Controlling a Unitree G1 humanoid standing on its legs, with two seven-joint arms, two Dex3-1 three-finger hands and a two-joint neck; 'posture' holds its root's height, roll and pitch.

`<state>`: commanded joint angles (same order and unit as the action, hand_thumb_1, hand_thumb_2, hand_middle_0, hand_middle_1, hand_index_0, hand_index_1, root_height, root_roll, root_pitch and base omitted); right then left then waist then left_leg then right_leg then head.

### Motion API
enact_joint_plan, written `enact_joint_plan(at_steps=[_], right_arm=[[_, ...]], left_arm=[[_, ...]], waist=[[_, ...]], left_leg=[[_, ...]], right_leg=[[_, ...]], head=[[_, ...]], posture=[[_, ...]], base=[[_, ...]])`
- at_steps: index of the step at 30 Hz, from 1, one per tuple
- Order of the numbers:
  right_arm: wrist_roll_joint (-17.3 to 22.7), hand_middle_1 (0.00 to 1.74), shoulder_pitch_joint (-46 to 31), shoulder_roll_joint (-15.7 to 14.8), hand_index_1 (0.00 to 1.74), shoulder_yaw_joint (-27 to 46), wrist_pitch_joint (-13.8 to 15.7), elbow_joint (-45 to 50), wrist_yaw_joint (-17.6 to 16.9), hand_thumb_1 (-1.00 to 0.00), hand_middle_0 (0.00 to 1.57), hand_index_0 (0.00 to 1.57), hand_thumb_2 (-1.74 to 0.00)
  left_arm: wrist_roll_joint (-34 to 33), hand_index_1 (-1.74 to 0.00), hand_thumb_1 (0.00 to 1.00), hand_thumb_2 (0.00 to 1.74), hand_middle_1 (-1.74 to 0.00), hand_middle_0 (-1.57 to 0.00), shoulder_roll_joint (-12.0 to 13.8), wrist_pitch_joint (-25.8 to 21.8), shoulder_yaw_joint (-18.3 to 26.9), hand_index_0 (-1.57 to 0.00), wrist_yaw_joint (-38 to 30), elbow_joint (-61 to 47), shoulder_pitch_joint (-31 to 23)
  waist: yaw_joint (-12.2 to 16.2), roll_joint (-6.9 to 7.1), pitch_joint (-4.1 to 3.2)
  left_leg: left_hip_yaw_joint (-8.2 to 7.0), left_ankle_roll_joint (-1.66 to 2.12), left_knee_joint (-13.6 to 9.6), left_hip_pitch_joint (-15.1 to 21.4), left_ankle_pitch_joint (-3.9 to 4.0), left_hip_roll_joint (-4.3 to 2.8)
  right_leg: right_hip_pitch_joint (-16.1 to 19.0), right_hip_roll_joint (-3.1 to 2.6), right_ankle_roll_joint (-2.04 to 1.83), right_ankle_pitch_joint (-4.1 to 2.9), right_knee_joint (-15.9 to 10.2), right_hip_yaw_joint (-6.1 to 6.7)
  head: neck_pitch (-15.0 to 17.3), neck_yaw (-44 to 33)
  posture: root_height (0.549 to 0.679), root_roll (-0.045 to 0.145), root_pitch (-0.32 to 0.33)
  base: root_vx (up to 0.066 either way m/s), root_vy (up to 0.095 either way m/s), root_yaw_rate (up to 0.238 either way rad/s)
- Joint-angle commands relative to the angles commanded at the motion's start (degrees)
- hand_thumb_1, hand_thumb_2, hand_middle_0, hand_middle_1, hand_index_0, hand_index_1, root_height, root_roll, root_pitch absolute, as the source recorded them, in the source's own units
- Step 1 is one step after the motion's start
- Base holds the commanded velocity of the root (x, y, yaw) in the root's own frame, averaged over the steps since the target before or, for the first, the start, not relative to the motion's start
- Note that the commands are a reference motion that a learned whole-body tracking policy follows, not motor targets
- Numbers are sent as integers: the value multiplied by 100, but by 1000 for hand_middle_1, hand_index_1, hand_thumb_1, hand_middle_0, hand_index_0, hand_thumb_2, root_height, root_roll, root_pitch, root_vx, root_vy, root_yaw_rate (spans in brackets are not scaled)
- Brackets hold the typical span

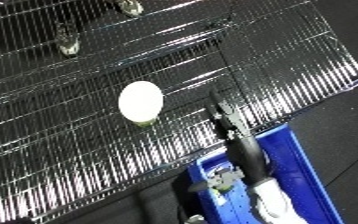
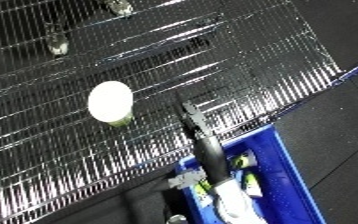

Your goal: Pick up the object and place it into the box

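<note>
Across most of both views stretches a big shiny wire shelf (image 1: 78, 165), tilted in the picture. Below it, at the lower right, sits the blue bin (image 1: 298, 160). Some small things already lie inside the bin, but they are too blurry to name.

One arm (image 2: 209, 155) reaches up from the bottom over the bin toward the shelf. Its dark hand (image 2: 191, 117) is at the shelf edge. Which hand it is cannot be told, and its fingers are too blurry to judge as wide or closed.

On the shelf rests a white round object (image 1: 141, 101) with a bit of green under it. It lies apart from the hand, up and to the left.

So the object does not look picked up yet. Reaching, grabbing and dropping it into the bin all seem left to do.
</note>
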<state>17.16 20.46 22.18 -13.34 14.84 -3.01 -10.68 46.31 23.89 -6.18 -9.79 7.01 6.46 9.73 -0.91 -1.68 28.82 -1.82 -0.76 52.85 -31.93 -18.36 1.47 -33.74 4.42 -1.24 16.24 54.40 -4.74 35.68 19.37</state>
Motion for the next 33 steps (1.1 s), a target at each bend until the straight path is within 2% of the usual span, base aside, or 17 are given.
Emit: enact_joint_plan(at_steps=[8, 12, 18, 26, 33], right_arm=[[-253, 0, 402, -49, 0, -13, 153, -357, -227, 0, 0, 0, 0], [-324, 0, 542, 2, 0, -7, 176, -451, -287, 0, 0, 0, 0], [-393, 0, 740, 68, 0, -35, 156, -510, -456, 0, 0, 0, 0], [-380, 0, 1019, 181, 0, 47, 176, -589, -900, 0, 0, 0, 0], [-334, 0, 1256, 345, 0, 64, 17, -748, -865, 0, 0, 0, 0]], left_arm=[[48, -1740, 1000, 1740, -1740, -1570, 38, 30, -75, -1570, -62, -56, 26], [87, -1740, 1000, 1740, -1740, -1570, 76, 53, -80, -1570, -43, -101, -4], [148, -1740, 1000, 1740, -1740, -1570, 129, 54, -148, -1570, -58, -168, -29], [222, -1740, 1000, 1740, -1740, -1570, 211, -13, -205, -1570, -111, -189, -30], [275, -1740, 1000, 1740, -1740, -1570, 254, -47, -239, -1570, -103, -178, 22]], waist=[[-94, -84, 77], [-129, -124, 97], [-158, -170, 97], [-173, -213, 97], [-200, -231, 97]], left_leg=[[12, -12, 218, -149, -69, 83], [7, -24, 293, -238, -88, 98], [4, -48, 397, -407, -119, 105], [-10, -68, 445, -572, -174, 96], [-4, -75, 491, -695, -207, 67]], right_leg=[[-184, 32, 15, 68, 268, -23], [-305, 55, 28, 91, 375, -33], [-534, 60, 42, 129, 543, -42], [-729, 59, 30, 172, 630, -55], [-876, 78, 34, 187, 685, -65]], head=[[44, 89], [-3, 126], [-153, 200], [-377, 286], [-574, 353]], posture=[[607, 78, -14], [603, 79, -11], [596, 77, 3], [593, 72, 27], [591, 69, 44]], base=[[43, 25, 133], [32, 33, 110], [17, 25, 90], [4, 19, 41], [1, 11, 23]])
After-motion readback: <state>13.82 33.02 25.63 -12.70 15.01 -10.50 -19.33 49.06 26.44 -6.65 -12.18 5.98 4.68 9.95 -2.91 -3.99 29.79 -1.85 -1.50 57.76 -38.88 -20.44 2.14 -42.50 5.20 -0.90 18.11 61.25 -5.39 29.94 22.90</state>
